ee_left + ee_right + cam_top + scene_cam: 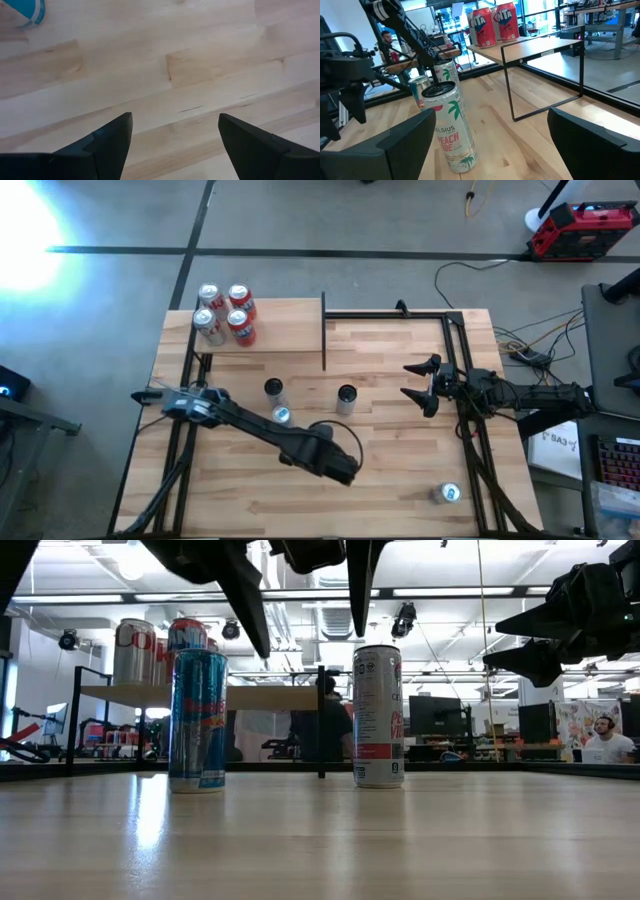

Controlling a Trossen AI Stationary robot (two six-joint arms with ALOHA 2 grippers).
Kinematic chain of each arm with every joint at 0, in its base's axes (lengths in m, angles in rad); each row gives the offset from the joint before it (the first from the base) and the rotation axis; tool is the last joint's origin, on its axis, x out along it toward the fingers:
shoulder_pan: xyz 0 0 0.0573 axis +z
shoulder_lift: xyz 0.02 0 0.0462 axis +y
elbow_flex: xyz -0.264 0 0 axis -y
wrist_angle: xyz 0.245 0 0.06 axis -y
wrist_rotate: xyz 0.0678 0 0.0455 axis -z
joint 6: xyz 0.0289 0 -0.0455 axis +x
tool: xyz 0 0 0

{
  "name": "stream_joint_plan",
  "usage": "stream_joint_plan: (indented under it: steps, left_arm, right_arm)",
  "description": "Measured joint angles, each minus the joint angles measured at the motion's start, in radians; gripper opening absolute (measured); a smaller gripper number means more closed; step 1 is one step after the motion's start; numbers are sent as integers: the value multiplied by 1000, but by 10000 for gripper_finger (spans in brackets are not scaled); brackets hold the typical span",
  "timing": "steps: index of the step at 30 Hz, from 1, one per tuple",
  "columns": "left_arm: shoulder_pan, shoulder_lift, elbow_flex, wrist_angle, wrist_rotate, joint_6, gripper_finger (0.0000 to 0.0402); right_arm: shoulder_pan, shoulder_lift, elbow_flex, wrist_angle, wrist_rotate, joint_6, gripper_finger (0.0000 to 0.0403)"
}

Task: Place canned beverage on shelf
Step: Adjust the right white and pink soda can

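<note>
Shelf (285, 330), upper left of the high view — four cans (225, 313) stocked; three cans (346, 399) upright mid-table and one (447, 494) lower right unplaced — left gripper (345, 470) and right gripper (420, 380) both spread, empty.

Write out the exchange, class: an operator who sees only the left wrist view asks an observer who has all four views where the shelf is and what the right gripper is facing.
Operator: Under my open left gripper I see almost nothing but wood. Where is the shelf?
Observer: The shelf stands at the table's far left corner, with four red-and-white cans upright at its left end.
Operator: And what is the right gripper facing?
Observer: The right gripper is open and points at the white Celsius can, which stands upright on the table and is not yet between its fingers.
</note>
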Motion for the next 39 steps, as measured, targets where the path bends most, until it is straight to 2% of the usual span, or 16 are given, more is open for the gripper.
stream_joint_plan:
  steps: [3,7,14,18,29,39]
  left_arm:
    - [0,26,54,-49,-1,19,279]
    - [0,30,66,-58,-27,30,279]
    - [9,25,66,24,-209,144,279]
    - [40,25,66,48,-257,257,279]
    - [179,21,177,2,-262,499,279]
    - [246,-10,178,-57,-243,531,279]
  right_arm:
    - [0,0,0,0,0,0,368]
    - [0,0,0,0,0,0,368]
    - [0,0,0,0,0,0,368]
    - [0,0,0,0,0,0,368]
    - [0,0,0,0,0,0,368]
    - [0,0,0,0,0,0,368]
